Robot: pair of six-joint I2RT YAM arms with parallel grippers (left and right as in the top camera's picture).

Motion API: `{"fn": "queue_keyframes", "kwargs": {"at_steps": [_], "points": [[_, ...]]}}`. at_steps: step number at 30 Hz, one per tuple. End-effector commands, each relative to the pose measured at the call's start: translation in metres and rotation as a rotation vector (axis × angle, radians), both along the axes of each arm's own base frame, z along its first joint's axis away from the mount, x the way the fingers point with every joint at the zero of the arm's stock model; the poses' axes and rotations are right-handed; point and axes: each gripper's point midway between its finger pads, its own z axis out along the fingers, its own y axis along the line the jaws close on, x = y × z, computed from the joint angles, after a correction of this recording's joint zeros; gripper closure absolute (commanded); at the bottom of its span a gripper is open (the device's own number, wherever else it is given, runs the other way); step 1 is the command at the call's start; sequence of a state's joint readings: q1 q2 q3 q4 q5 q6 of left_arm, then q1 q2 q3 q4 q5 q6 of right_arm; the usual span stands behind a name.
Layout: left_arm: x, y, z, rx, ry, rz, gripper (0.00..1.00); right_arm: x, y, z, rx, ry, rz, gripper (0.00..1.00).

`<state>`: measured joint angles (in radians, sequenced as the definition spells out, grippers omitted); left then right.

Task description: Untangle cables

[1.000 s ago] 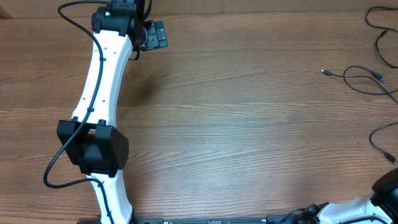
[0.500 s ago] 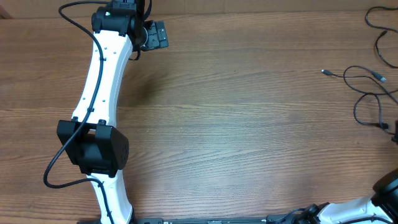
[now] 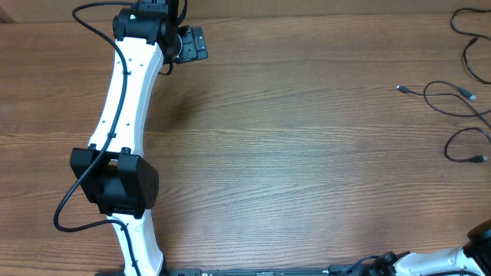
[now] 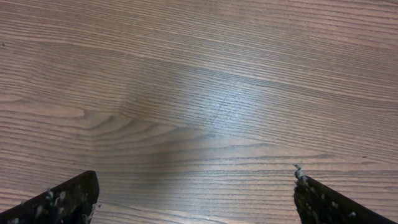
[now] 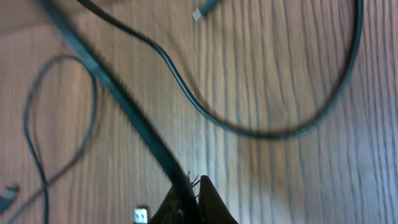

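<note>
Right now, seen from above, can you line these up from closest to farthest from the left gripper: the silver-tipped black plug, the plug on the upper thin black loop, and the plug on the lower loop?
Measured from the open left gripper at the top left:
1. Silver-tipped black plug, right of centre.
2. Upper loop's plug, farther right.
3. Lower loop's plug, at the right edge, lowest.

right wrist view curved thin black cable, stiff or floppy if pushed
Probably floppy: the curved thin black cable lies in a loose sweep across the wooden table. Likely light, being so thin. It may snag the taut black cord pinched by the right gripper.
</note>
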<state>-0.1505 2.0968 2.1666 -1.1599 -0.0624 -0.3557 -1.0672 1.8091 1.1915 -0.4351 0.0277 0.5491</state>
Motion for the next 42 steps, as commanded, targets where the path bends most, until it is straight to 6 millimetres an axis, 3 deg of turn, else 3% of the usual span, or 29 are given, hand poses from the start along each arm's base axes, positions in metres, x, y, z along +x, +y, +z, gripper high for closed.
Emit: {"fn": "queue_keyframes", "kwargs": {"at_steps": [1,11,20,22,24,31,33,35,38,39,42], "points": [[0.000,-0.006,-0.002,-0.006,0.006,-0.019,0.00,-0.009,-0.014,0.005,-0.063,0.037,-0.046,0.96],[-0.002,-0.009,-0.004,-0.021,0.019,-0.029,0.00,-0.010,-0.050,0.035,-0.266,0.048,-0.088,0.96],[-0.003,-0.011,-0.004,-0.043,0.021,-0.002,0.00,0.010,-0.088,0.086,-0.599,0.160,0.131,0.96],[-0.002,-0.011,-0.003,-0.051,0.019,0.011,0.00,0.011,-0.090,0.079,-0.600,0.177,0.147,0.96],[-0.002,-0.011,-0.003,-0.055,0.018,0.019,0.00,0.011,-0.089,0.060,-0.555,0.196,0.158,0.96],[0.002,-0.017,-0.001,-0.058,-0.003,0.009,0.00,0.003,-0.059,-0.049,-0.273,0.311,0.234,0.96],[0.002,-0.018,-0.001,-0.059,-0.004,0.007,0.00,0.000,-0.051,-0.068,-0.217,0.331,0.247,0.96],[0.002,-0.018,-0.001,-0.059,-0.002,0.006,0.00,-0.002,-0.047,-0.076,-0.187,0.333,0.237,0.96],[0.001,-0.018,-0.001,-0.058,0.001,0.005,0.00,-0.002,-0.047,-0.073,-0.191,0.330,0.234,0.96],[0.001,-0.018,-0.001,-0.058,0.001,0.005,0.01,-0.002,-0.046,-0.071,-0.190,0.330,0.235,0.91],[0.001,-0.019,-0.001,-0.058,0.001,0.004,0.00,0.002,-0.047,-0.058,-0.210,0.307,0.240,0.59]]}}
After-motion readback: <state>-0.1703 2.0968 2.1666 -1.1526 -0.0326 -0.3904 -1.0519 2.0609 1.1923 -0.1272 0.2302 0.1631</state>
